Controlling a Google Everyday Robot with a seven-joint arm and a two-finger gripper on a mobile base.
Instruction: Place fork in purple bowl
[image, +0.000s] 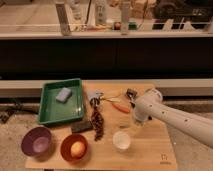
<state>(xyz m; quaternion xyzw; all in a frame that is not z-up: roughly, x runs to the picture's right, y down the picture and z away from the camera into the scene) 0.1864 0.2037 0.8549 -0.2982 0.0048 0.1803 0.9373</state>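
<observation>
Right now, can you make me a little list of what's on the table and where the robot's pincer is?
pincer: low over the table, between the carrot piece and the white cup
purple bowl: front-left corner, nothing in it
orange bowl: right beside the purple bowl, round orange thing inside
green tray: back left, holding a sponge
fork: can't make it out; not in the purple bowl

Robotics lab, wooden table (155, 147) of kitchen props, cluttered counter (35, 22) behind, white robot arm (175, 119), jaws over table's right side.
</observation>
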